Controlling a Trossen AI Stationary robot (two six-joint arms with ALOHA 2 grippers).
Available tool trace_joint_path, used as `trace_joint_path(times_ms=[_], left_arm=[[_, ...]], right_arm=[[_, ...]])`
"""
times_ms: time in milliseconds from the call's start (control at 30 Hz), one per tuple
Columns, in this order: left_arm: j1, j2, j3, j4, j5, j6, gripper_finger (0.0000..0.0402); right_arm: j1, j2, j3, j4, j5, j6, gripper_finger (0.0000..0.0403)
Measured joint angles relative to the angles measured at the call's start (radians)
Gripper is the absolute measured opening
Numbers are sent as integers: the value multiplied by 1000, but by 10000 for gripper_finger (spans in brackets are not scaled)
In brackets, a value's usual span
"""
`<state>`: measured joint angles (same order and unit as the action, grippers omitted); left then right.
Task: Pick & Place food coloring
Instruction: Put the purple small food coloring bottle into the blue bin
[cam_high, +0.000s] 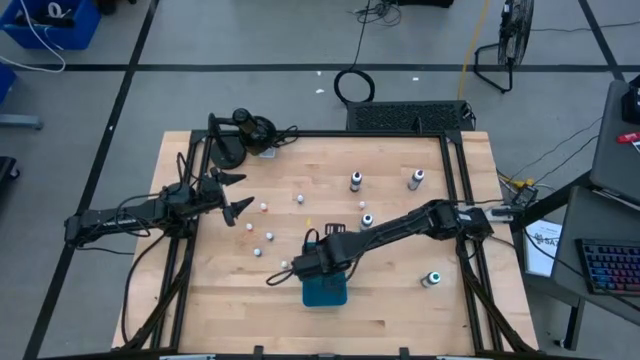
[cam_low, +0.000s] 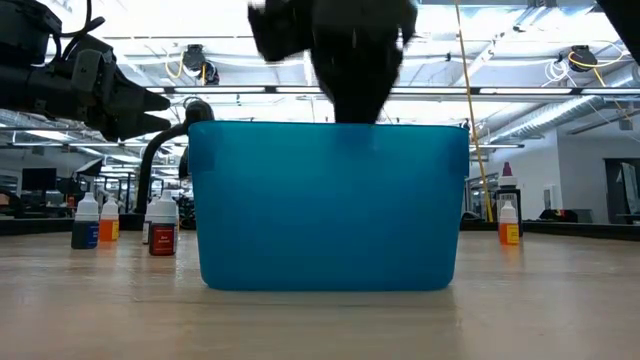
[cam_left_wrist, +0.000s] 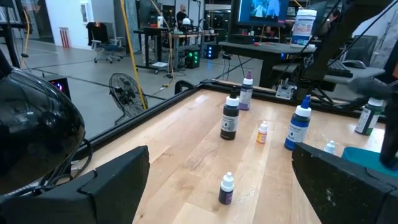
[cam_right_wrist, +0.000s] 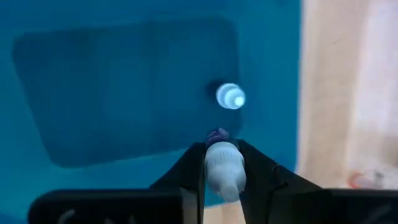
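Observation:
My right gripper (cam_right_wrist: 222, 163) hangs over the teal bin (cam_high: 325, 292), pointing down and shut on a tiny food coloring bottle (cam_right_wrist: 224, 168) with a white cap and a purplish body. Another white-capped bottle (cam_right_wrist: 231, 97) stands on the bin's floor (cam_right_wrist: 124, 93). More food coloring bottles stand loose on the wooden table, such as the small ones (cam_high: 264, 207) (cam_high: 258, 252) and the taller ones (cam_high: 355, 181) (cam_high: 415, 179). My left gripper (cam_high: 235, 195) waits open at the table's left side, holding nothing. My right gripper pinches the small bottle by its white upper part (cam_right_wrist: 225, 175) between its two fingers, which come from above and point down. The purplish body (cam_right_wrist: 217, 135) sticks out past the fingertips toward the bin's floor. The bottle hangs clear of the bin.
The teal bin (cam_low: 330, 205) stands near the table's front middle. Bottles (cam_low: 162, 232) (cam_low: 86, 222) (cam_low: 508, 224) stand to either side of it in the low view. Another bottle (cam_high: 432, 278) stands at the right. A black frame (cam_high: 460, 150) rims the table.

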<state>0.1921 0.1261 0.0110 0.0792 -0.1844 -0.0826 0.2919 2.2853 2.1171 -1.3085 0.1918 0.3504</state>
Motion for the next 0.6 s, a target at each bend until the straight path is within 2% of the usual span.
trace_joint_path(times_ms=[100, 300, 600], left_arm=[[0, 0, 0, 0, 0, 0, 390], [0, 0, 0, 0, 0, 0, 390], [0, 0, 0, 0, 0, 0, 390]], right_arm=[[-6, 0, -76, 49, -35, -6, 51], [-6, -2, -181, 148, -39, -7, 52], [-6, -2, -223, 184, -40, 4, 65]])
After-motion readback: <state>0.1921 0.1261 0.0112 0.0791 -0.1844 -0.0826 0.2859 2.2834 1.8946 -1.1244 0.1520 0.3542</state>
